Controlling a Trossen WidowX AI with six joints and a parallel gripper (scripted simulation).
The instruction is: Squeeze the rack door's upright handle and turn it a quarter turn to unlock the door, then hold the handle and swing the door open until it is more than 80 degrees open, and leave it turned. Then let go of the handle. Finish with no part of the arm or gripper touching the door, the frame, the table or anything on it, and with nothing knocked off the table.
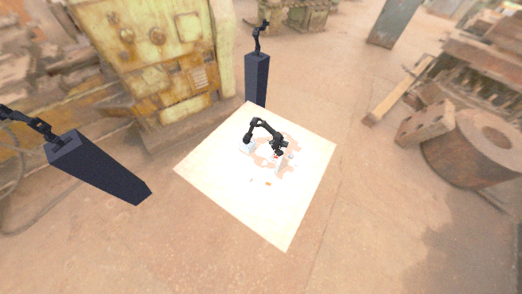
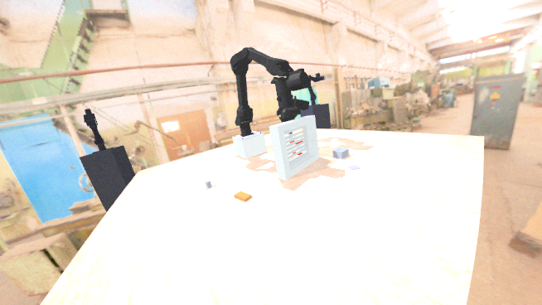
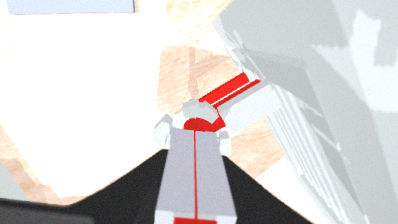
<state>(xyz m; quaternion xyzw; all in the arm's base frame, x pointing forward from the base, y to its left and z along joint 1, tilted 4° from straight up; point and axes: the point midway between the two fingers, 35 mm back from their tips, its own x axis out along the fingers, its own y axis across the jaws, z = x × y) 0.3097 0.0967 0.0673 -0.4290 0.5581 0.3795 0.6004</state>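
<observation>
The pale grey rack frame stands upright on the table. Its slatted door appears closed. The grey upright handle shows in the wrist view with a thin red line down its middle, its halves nearly together. My gripper is shut on this handle, with black fingers at both sides. The handle sits turned well away from square to the frame, and a red bar shows between handle and door. In the exterior view the fingertips are hidden behind the frame.
A blue-grey box and a thin flat piece lie beside the frame. An orange block and a small grey block lie on the other side. The arm's white base is behind.
</observation>
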